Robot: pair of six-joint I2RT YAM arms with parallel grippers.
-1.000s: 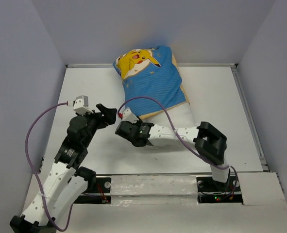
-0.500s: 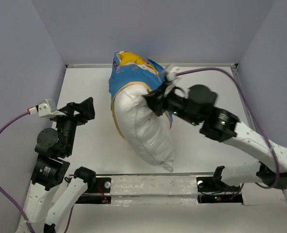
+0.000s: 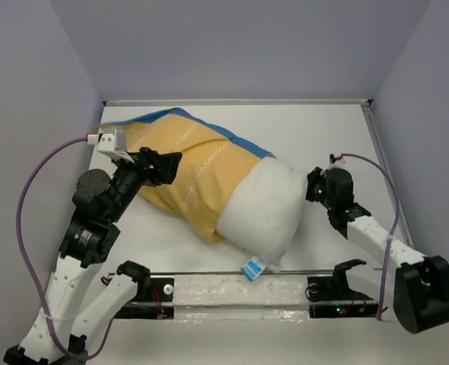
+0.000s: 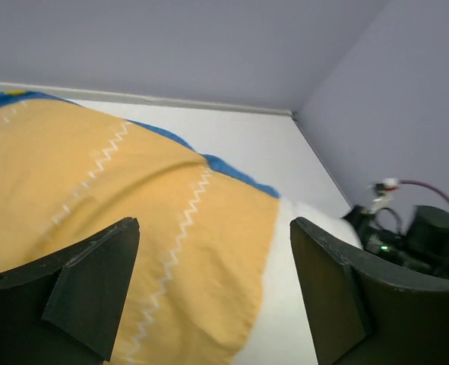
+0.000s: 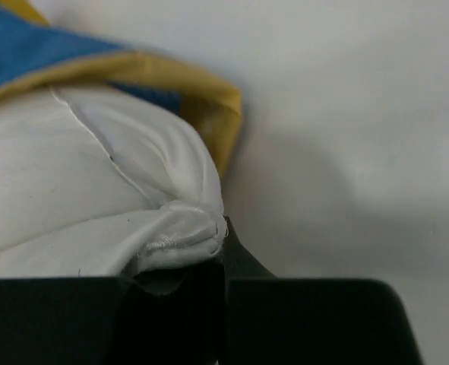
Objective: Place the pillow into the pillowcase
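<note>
The pillowcase [image 3: 182, 171] lies mustard side up, slanting from the far left corner toward the table's middle, with a blue edge along its far side. The white pillow [image 3: 266, 213] bulges out of its near right end, about half covered. My left gripper [image 3: 163, 166] hovers open over the left part of the pillowcase [image 4: 95, 198], fingers [image 4: 87, 281] spread wide with nothing between them. My right gripper [image 3: 315, 190] is shut on the pillow's right corner; in the right wrist view the gripper [image 5: 209, 262] pinches a bunched fold of the pillow [image 5: 72, 190] beside the pillowcase's yellow hem [image 5: 209, 106].
A small blue-and-white tag [image 3: 253, 268] hangs from the pillow near the front rail [image 3: 232, 287]. The white table [image 3: 346, 137] has a raised rim, with lavender walls on three sides. The purple cable [image 3: 34, 198] loops off the left arm.
The pillowcase has turned from blue side up to yellow side up and swung leftward. My right gripper moved to the pillow's right corner and shut on it. The left arm rose.
</note>
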